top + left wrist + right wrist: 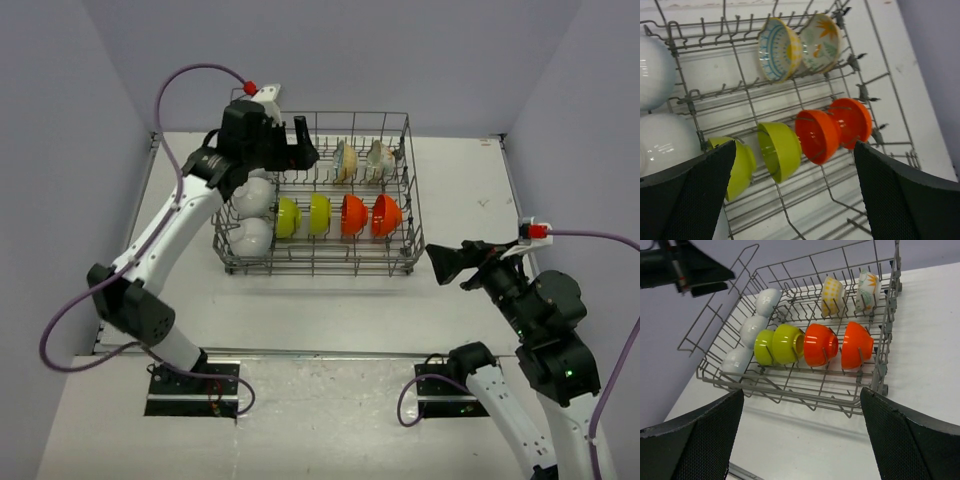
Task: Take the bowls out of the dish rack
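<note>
Big picture first: the table [460, 200] holds the dish rack [315, 268], all bowls inside, standing on edge. The left gripper [298, 148] hovers over the rack's far-left part, fingers spread wide, white bowls [250, 237] near. The right gripper [447, 263], also spread, sits just off the right end, closest to the orange bowls [370, 214]. Yellow-green bowls [303, 215] stand mid-row, floral bowls [362, 160] behind.

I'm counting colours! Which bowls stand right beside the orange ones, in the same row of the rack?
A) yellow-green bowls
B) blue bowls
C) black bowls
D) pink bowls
A: the yellow-green bowls stand on edge right next to the orange bowls in the same row of the rack.
</note>
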You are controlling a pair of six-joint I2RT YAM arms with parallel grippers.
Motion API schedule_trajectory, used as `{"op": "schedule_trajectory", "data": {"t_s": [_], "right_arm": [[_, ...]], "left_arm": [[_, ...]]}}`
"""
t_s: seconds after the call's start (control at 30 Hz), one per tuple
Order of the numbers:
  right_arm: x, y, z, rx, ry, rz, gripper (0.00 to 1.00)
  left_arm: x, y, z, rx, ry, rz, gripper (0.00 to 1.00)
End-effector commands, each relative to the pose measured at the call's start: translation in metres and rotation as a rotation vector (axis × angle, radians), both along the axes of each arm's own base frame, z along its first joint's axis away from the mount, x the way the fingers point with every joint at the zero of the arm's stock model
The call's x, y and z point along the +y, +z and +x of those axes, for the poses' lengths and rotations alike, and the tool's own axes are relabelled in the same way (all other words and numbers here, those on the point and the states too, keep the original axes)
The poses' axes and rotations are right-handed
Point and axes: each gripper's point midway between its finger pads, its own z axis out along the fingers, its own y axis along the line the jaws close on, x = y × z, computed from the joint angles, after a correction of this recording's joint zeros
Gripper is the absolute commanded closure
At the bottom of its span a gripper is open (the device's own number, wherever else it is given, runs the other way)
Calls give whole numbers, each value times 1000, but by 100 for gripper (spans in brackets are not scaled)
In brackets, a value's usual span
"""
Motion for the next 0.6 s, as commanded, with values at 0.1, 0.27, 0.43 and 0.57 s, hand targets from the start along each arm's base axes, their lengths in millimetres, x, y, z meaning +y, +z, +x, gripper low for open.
{"op": "schedule_trajectory", "data": {"t_s": [0.1,0.27,0.43,0.57], "right_arm": [[12,-4,-10,11,83,-1,1],[11,-9,-8,7,78,0,1],[20,-11,-8,28,125,4,1],[21,-10,-9,26,131,7,1]], "left_arm": [[43,-61,46,169,241,337,0],[45,-94,36,208,191,319,0],[63,-133,32,313,133,175,9],[52,-138,26,323,83,128,14]]}}
